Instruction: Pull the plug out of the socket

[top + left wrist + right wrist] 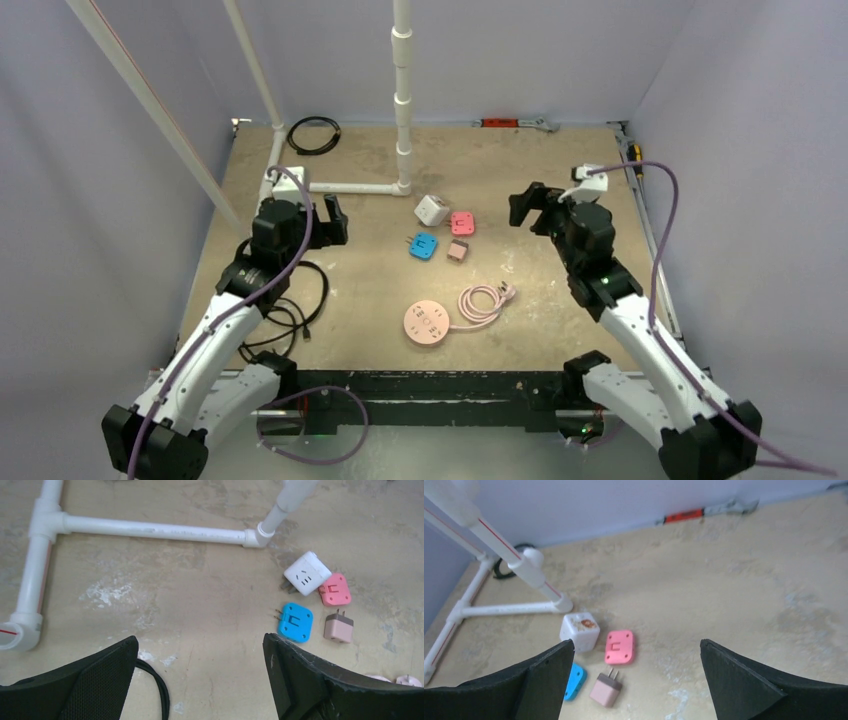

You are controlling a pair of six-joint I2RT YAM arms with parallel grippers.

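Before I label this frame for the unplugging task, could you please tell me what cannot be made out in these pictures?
Top view: the socket is too small to tell whether a plug sits in its face.
Left wrist view: pink slivers, partly hidden behind the right-hand jaw, could be socket or cord.
Right wrist view: the socket is out of frame; the blue adapter is half hidden by a jaw.

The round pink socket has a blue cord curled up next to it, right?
Not quite. The cord curled up next to the round pink socket is pink, not blue. The top view shows it.
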